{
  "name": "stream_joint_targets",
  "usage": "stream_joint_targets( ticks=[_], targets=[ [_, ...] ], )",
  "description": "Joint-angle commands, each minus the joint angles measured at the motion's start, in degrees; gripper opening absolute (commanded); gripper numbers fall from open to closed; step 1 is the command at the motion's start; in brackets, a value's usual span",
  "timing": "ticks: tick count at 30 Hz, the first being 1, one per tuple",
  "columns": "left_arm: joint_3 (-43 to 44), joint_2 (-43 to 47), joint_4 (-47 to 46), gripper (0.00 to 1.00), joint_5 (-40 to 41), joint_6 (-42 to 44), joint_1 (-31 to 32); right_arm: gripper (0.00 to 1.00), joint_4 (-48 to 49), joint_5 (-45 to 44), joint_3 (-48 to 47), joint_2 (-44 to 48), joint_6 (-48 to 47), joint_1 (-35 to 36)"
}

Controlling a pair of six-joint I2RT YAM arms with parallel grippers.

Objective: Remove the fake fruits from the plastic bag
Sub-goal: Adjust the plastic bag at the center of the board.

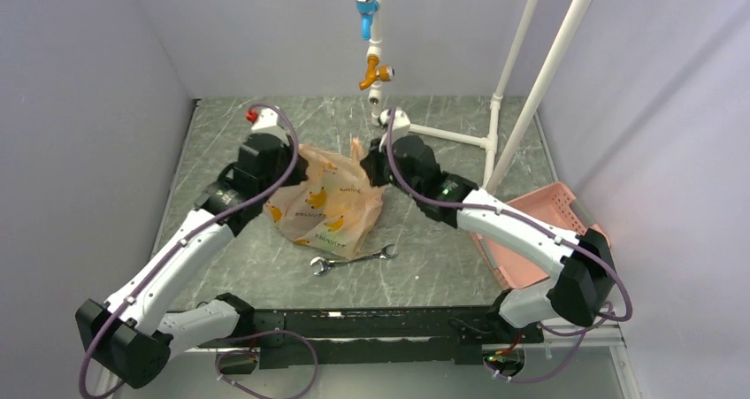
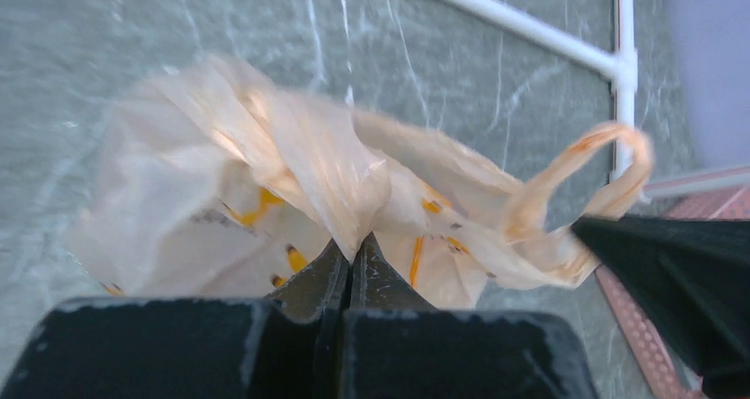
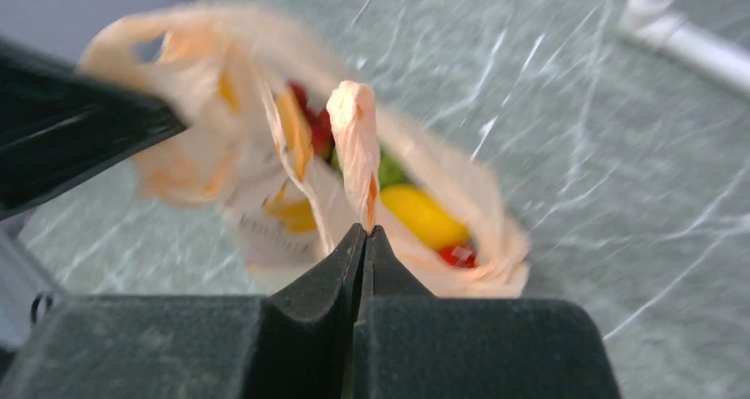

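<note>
On the grey marbled table [image 1: 424, 266], the left gripper [image 2: 351, 250] is clamped on the plastic bag [image 1: 332, 204], and the right gripper [image 3: 365, 235] pinches a fold opposite. Spread the mouth evenly, without tearing. One bag; inside, blurred, perhaps four fake fruits [image 3: 420, 215]: one yellow, one green, two red.

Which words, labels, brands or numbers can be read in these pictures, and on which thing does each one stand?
Nothing can be read with certainty.
plastic bag: short lines of small dark print beside the yellow banana-like pictures; too small in the top view, blurred in the right wrist view.
wrench: no marking can be made out.
pink basket: no text seen.
</note>
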State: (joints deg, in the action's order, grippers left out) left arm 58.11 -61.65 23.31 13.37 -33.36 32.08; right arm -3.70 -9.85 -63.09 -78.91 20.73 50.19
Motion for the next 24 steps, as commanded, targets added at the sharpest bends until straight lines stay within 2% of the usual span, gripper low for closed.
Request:
stream_joint_targets(
  ticks=[1, 6, 12, 14, 16, 18, 24],
  targets=[
    [7.86, 0.27, 3.78, 0.0, -7.95, 6.04, -10.08, 0.0, 2.82, -2.5, -10.77, -2.84, -5.48, -6.5],
    [20.37, -8.08, 8.91, 0.0, -16.21, 8.98, -21.0, 0.0, 2.19, 1.17, -23.45, -8.7, -8.03, -13.07],
    [40.67, -17.48, 16.93, 0.0, -21.29, 11.78, -28.56, 0.0, -1.97, 1.52, -38.15, -15.61, -11.79, -16.27],
    [44.42, -18.56, 18.66, 0.0, -22.19, 12.25, -30.87, 0.0, -3.12, 1.33, -41.31, -16.32, -12.43, -16.77],
    [43.79, -17.7, 18.32, 0.0, -23.7, 12.06, -33.68, 0.0, -3.31, 2.11, -40.99, -15.77, -12.61, -16.86],
    [39.51, -15.26, 15.92, 0.0, -25.56, 11.69, -35.17, 0.0, -2.49, 3.2, -36.82, -13.55, -11.4, -16.8],
    [19.04, -6.91, 8.25, 0.0, -36.25, 12.15, -35.44, 0.0, 3.38, 4.67, -13.28, -1.39, -2.74, -16.43]
  ],
)
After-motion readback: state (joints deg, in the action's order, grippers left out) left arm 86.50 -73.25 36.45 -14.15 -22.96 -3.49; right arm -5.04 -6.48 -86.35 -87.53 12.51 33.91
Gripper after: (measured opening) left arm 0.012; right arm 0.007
